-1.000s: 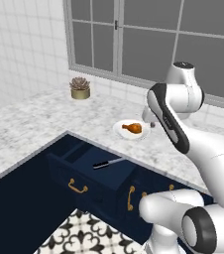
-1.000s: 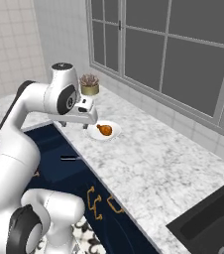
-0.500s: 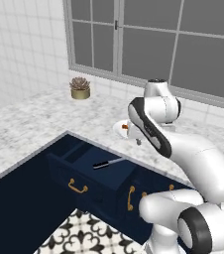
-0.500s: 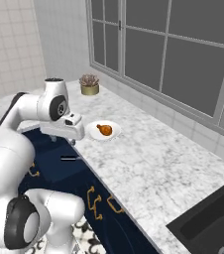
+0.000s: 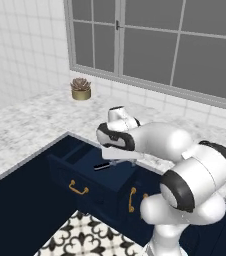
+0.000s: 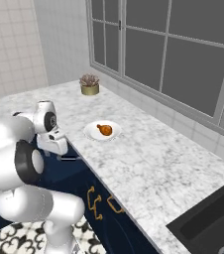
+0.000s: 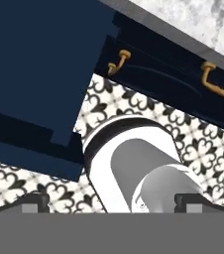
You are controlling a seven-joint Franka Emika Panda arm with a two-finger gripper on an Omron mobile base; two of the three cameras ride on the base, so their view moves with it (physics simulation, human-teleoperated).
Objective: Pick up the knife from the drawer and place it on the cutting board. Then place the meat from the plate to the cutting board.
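A: State the gripper [image 7: 111, 201] condition.

B: Jaws spread wide, nothing held. The knife [image 5: 101, 166] lies in the open drawer [image 5: 85, 172], just below the hand.

A: Procedure?

B: Point the hand down at the black handle, straddle it squarely, lower, then close. The drumstick [image 6: 104, 130] waits on the plate [image 6: 91, 132].
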